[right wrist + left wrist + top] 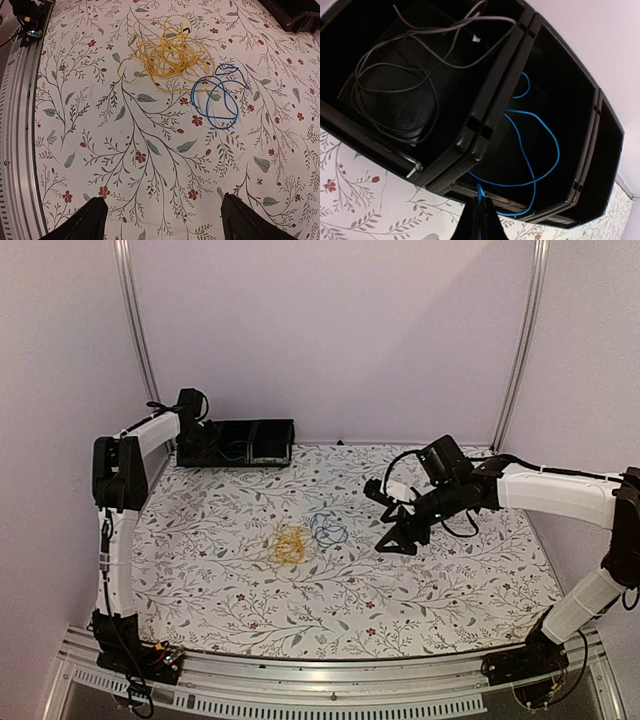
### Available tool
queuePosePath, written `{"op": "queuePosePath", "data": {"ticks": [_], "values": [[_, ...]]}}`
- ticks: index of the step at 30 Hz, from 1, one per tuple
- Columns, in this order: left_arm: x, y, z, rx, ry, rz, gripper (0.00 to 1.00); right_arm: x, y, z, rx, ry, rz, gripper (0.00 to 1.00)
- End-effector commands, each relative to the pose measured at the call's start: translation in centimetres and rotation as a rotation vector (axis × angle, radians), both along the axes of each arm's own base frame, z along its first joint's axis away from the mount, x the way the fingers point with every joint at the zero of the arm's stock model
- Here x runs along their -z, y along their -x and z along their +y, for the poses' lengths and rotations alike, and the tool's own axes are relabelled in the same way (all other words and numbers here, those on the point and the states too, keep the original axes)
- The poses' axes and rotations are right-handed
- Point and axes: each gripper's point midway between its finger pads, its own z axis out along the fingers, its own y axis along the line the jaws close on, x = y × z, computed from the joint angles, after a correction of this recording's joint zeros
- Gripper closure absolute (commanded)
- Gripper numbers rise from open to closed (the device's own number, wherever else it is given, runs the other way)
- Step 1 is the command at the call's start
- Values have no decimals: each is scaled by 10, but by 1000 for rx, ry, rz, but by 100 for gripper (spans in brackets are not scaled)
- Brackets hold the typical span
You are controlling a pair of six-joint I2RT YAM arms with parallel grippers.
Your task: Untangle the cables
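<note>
While my left gripper (480,210) pinches the blue wire (557,150) in the bin (485,135), retreating could drag it out; right gripper (163,197) gapes.

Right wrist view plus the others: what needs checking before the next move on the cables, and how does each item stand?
1. Right gripper open: ok.
2. Yellow cable separated from loose blue cable: not ok, a yellow strand crosses its loops.
3. Cloth between right gripper and coils unobstructed: ok.
4. Left gripper free of binned blue cable: not ok, shut on it.
5. Grey cable apart from binned blue cable: ok, separate bin compartments.
</note>
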Motion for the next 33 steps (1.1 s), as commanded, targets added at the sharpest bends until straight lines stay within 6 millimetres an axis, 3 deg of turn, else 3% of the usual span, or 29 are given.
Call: {"op": "queuePosePath", "data": {"ticks": [1,5,10,14,17,20,25,30,33], "values": [[-31,-28,-27,106,80,-165,100,5,-6,0,8,6,9,17],[-40,-45,-47,168,116,-269,100,9,-7,1,9,16,24,17],[-17,-62,-49,155,112,-280,100,13,-9,3,10,33,46,18],[-3,-62,-48,136,107,-250,100,14,-13,2,10,51,35,18],[-6,-60,-50,134,103,-246,96,14,-17,2,16,50,26,18],[-20,-59,-49,134,105,-258,88,11,-23,3,32,32,32,18],[-64,-50,-44,119,65,-285,74,7,-42,9,56,7,37,20],[-94,-16,-20,1,29,-201,58,6,-74,22,96,-32,98,27],[-110,3,-20,12,17,-194,52,15,-89,32,108,-32,136,30]]}}
